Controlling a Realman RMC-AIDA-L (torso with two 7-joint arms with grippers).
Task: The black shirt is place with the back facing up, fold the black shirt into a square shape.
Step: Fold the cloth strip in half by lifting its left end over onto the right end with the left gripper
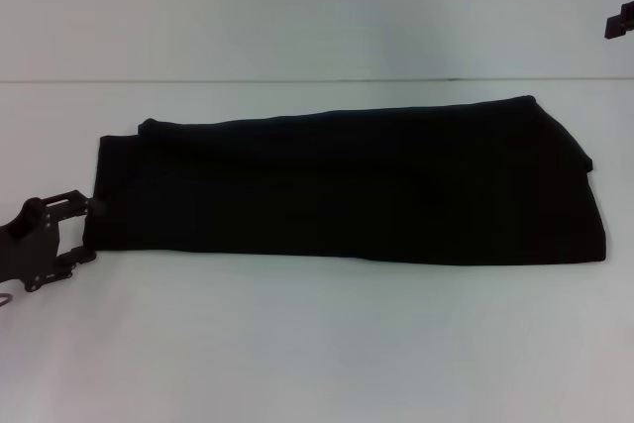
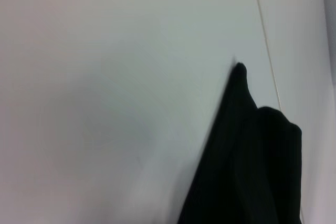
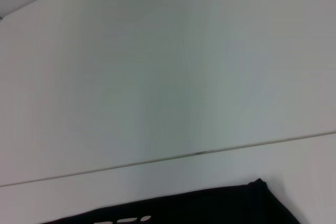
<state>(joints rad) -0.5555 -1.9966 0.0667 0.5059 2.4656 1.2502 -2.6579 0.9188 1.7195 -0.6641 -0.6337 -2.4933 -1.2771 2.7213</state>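
The large soft black cloth shirt [image 1: 347, 185] lies on the flat white table [image 1: 317, 344] as a long band running across the robot's front, already folded lengthwise, its plain side up. A little white lettering peeks from under one edge in the right wrist view.

The left pincer [image 1: 87, 230] sits at the band's left end, its 2 fingers spread apart with the near left corner of the cloth just beside or between them; I cannot tell whether they touch the fabric yet, and they hold nothing lifted. The right pincer [image 1: 619, 22] shows only as a dark tip far off at the right edge, well apart from the shirt, and whether it is spread or closed cannot be told.

Judging from this, the crosswise folds remain. The risk is a grip on only the top layer: the layers would peel apart, and the band would drag or skew with its far end unheld.
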